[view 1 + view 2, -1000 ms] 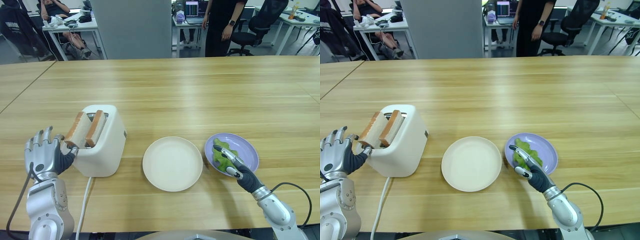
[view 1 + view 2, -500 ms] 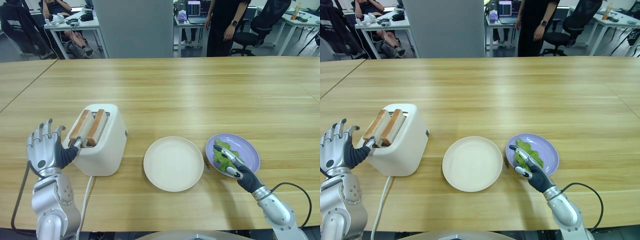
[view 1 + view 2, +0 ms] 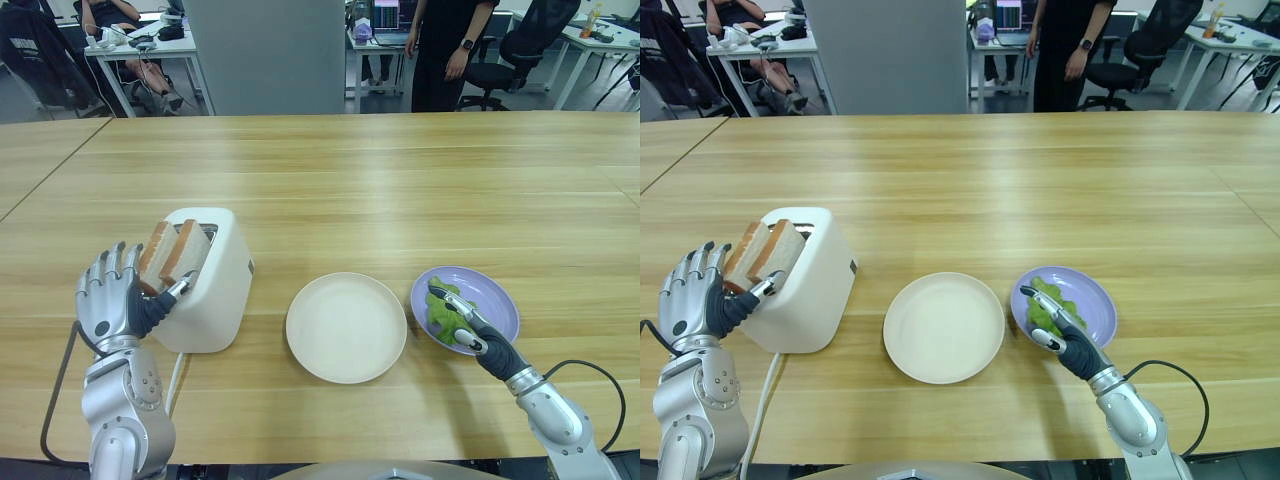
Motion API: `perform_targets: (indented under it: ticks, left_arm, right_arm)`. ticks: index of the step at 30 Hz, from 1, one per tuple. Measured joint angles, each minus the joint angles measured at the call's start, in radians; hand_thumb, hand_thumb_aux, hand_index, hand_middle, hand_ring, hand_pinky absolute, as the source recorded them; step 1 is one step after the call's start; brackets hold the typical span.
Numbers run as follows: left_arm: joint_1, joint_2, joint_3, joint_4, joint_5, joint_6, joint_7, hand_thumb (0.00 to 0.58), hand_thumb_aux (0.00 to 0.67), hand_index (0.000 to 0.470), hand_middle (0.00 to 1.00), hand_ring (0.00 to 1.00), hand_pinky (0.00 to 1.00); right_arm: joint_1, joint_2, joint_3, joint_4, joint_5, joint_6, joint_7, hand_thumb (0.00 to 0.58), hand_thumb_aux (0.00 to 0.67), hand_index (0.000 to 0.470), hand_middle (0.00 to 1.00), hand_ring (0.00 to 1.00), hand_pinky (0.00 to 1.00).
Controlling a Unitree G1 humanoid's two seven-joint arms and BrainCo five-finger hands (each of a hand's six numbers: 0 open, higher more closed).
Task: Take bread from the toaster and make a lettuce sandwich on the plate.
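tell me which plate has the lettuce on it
The purple plate, right of the cream plate; the lettuce lies in it, at the right hand.

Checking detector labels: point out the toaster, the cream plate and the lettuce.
toaster (image 3: 224, 290): left eye view, on its side wall.
cream plate (image 3: 346, 326): left eye view, on its bare centre.
lettuce (image 3: 440, 318): left eye view, on a lower left leaf.

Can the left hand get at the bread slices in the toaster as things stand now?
Probably yes. The left hand is open just beside the toaster, level with the bread slices, which stick up out of its slots. Nothing stands between hand and bread.
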State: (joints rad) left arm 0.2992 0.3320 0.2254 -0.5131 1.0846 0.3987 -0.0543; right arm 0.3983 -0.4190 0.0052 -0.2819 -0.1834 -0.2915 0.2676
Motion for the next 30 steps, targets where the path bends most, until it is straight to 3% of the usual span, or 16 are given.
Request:
perform_targets:
  ticks: [1,2,19,30]
  left_arm:
    - [0.004,0.0,0.001,0.0,0.0,0.002,0.0,0.168,0.105,0.072,0.0,0.0,0.0]
    - [0.01,0.001,0.004,0.0,-0.001,0.003,0.0,0.0,0.0,0.0,0.0,0.0,0.0]
    - [0.037,0.002,0.133,-0.144,-0.009,-0.001,0.035,0.0,0.0,0.0,0.0,0.0,0.0]
    - [0.05,0.0,0.072,-0.058,0.104,0.033,0.013,0.0,0.0,0.0,0.0,0.0,0.0]
  right_arm:
    - [-0.001,0.0,-0.002,0.0,0.001,-0.001,0.0,0.0,0.0,0.0,0.0,0.0,0.0]
    - [-0.001,0.0,-0.003,0.001,0.002,-0.001,0.0,0.0,0.0,0.0,0.0,0.0,0.0]
    - [-0.001,0.001,-0.003,0.037,0.002,-0.005,0.001,0.0,0.0,0.0,0.0,0.0,0.0]
    - [-0.001,-0.009,-0.011,0.034,0.016,-0.005,0.017,0.0,0.0,0.0,0.0,0.0,0.0]
